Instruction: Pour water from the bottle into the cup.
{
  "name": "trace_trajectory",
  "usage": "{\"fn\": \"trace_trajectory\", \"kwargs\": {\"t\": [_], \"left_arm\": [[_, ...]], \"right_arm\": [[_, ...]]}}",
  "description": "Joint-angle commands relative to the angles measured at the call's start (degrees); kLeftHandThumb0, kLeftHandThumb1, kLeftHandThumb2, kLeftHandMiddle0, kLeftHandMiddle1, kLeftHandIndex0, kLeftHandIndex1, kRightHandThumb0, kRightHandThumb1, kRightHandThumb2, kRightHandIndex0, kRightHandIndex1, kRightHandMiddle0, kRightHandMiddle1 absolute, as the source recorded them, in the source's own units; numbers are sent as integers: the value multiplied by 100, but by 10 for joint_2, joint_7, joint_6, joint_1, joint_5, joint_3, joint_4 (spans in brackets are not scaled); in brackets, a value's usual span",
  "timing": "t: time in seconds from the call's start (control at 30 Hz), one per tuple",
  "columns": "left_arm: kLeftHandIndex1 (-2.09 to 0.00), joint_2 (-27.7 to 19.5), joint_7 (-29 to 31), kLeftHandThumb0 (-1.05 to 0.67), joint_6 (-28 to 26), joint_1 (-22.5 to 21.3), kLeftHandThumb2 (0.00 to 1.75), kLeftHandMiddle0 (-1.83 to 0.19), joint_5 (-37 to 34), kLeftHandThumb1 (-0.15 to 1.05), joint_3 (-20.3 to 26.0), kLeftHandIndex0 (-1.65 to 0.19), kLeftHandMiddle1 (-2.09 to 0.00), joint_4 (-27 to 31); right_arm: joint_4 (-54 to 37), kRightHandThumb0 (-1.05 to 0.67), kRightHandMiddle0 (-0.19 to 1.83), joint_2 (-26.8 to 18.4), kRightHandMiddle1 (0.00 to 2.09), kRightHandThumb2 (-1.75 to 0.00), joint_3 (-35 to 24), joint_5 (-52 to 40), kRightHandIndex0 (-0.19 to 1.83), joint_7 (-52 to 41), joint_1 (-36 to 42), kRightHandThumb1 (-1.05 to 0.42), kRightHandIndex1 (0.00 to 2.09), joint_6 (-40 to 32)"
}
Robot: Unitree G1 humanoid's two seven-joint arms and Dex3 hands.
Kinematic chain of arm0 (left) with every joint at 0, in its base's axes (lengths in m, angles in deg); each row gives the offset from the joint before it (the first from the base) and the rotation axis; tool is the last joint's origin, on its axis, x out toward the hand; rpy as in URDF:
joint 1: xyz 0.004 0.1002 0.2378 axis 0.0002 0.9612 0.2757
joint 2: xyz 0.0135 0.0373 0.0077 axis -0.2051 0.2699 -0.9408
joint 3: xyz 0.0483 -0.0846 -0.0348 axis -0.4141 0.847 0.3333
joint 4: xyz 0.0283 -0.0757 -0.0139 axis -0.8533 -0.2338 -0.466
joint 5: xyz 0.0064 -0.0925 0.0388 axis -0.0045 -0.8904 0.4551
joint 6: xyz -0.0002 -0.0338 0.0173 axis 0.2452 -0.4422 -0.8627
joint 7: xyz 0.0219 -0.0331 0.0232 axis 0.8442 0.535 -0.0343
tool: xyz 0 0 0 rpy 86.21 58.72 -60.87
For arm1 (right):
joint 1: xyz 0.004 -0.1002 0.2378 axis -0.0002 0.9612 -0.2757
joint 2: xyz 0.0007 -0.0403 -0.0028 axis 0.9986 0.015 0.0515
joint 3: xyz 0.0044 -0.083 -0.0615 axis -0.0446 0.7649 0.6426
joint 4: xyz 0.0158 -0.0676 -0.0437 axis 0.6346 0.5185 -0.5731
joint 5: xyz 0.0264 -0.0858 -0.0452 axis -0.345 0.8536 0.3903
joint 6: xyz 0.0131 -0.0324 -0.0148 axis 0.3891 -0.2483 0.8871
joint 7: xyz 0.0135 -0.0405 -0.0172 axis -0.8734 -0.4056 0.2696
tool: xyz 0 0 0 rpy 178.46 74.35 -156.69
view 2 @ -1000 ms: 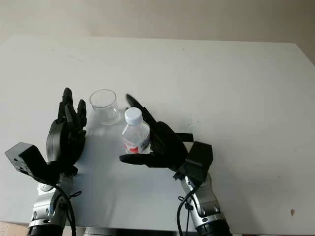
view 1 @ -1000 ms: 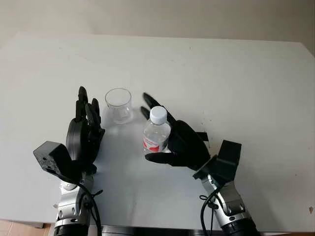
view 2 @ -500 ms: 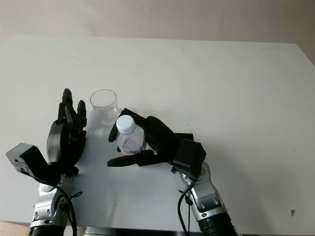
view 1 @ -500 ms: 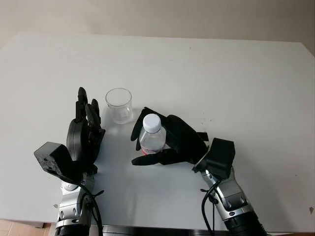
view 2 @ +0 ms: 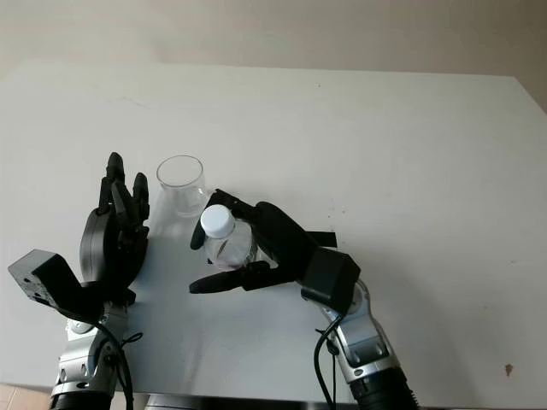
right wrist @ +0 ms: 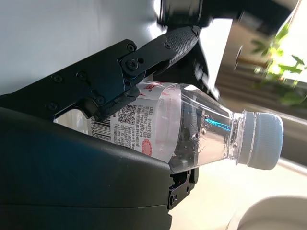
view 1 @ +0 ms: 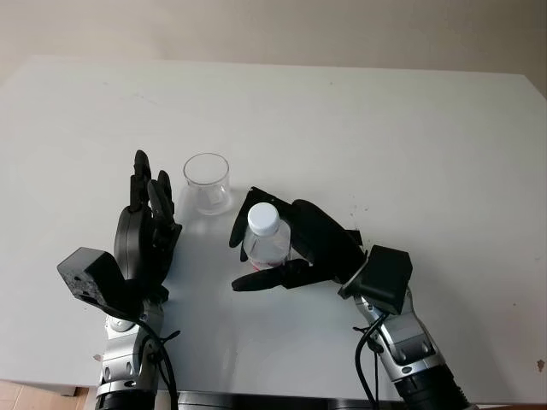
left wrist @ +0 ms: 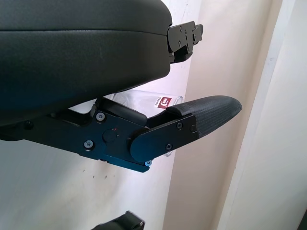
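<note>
A small clear water bottle (view 1: pixel 265 243) with a white cap (view 1: pixel 262 219) and a red label is held in my right hand (view 1: pixel 244 256), just right of the table's middle front. Its fingers (right wrist: pixel 158 48) and thumb are wrapped around the bottle's body (right wrist: pixel 182 127). The bottle leans, with its cap (right wrist: pixel 261 141) on and tipped towards the cup. The empty clear plastic cup (view 1: pixel 206 181) stands upright just behind and left of the bottle. My left hand (view 1: pixel 149 192) is open and held level just left of the cup, apart from it.
The white table (view 1: pixel 385 137) stretches wide to the back and right, with a few small dark specks. Its front edge runs close below both forearms. A pale wall rises behind the table's far edge.
My right hand has shut around the bottle and shifted it slightly left towards the cup. The bottle, upright a second ago, now leans. The left hand and the cup have stayed still.
</note>
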State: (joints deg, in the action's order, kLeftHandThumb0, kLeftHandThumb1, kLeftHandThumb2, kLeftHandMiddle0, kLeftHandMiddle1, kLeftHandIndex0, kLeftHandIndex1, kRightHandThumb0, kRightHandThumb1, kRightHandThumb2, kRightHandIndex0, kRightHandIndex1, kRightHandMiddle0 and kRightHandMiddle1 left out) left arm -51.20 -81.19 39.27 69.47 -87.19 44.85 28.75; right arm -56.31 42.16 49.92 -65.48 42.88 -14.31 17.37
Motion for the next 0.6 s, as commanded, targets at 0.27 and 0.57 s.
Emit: {"fn": "trace_trajectory", "kwargs": {"t": [0.27, 0.57], "left_arm": [[-6, -4, 4, -77, 6, -9, 76, 10, -1, 105, 0, 17, -6, -8], [-5, -2, 4, -76, 7, -9, 78, 11, 0, 105, -2, 18, -5, -8]], "right_arm": [[215, -14, 132, -26, 209, -19, -59, 91, 130, 163, -236, -105, 209, 38], [475, -14, 102, -51, 209, -17, 10, 245, 109, 328, -409, -104, 209, 97]]}}
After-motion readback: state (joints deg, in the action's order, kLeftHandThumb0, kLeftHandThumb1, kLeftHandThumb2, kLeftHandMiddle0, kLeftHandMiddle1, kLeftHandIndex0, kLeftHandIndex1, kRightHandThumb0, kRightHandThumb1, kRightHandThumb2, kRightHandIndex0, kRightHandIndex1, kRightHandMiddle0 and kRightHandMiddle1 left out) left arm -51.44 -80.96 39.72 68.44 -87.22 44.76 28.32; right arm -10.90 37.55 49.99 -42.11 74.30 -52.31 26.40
